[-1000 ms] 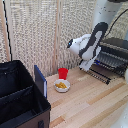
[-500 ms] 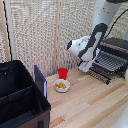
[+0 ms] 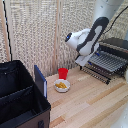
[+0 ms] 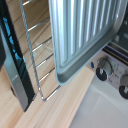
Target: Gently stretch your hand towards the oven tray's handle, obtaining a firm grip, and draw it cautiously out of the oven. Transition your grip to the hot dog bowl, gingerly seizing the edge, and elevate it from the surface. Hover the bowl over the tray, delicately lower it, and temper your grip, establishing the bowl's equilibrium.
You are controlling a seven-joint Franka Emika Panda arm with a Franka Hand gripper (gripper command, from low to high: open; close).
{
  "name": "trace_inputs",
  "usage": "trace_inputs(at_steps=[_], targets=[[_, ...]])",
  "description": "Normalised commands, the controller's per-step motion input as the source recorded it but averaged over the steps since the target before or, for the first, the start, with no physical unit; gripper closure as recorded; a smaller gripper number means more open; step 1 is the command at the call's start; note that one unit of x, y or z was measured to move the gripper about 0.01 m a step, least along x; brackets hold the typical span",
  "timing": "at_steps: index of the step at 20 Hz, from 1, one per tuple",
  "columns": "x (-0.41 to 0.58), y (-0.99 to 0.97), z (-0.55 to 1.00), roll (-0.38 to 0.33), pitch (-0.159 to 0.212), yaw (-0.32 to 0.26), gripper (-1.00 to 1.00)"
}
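On a pale wooden table point(image 3: 95, 102), backed by a wall of light woven screens point(image 3: 40, 35), the scene is set out in two groups. At the exterior view's right stands the oven point(image 3: 117, 47), dark with silvery trim, and the oven tray point(image 3: 105, 64) juts forward out of it, its thin parallel bars running back toward the cavity. The handle point(image 3: 95, 74), the straight bar along the tray's front rim, hangs out over the table near the oven's foot. Well apart from it, toward the middle of the table, the hot dog bowl point(image 3: 61, 86) rests on the wood with yellow-orange pieces inside, and a red cup point(image 3: 63, 73) stands just behind it, close to touching. At the exterior view's left a big black fabric case point(image 3: 20, 100) fills the corner, a dark panel with a blue edge point(image 3: 41, 80) leaning at its side.

Bare wood lies open between the bowl and the oven, and in front of both.

The white arm point(image 3: 87, 37) comes down from the upper right and bends over the tray's front edge. The gripper shows below the wrist there in the exterior view, and it is open. The wrist view shows wire bars point(image 4: 42, 55), a ribbed silvery pan point(image 4: 85, 35) and two oven knobs point(image 4: 102, 70) close up
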Motion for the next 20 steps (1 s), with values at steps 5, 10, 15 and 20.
trace_inputs(at_steps=[5, 10, 15, 20], targets=[[-0.045, 0.40, 0.20, 0.019, -0.351, -0.126, -1.00], [-0.156, 0.61, 0.12, 0.111, -0.338, -0.095, -1.00], [-0.309, 0.70, 0.24, 0.176, -0.237, -0.077, -1.00], [-0.474, 0.65, 0.44, 0.206, -0.124, -0.042, -1.00]])
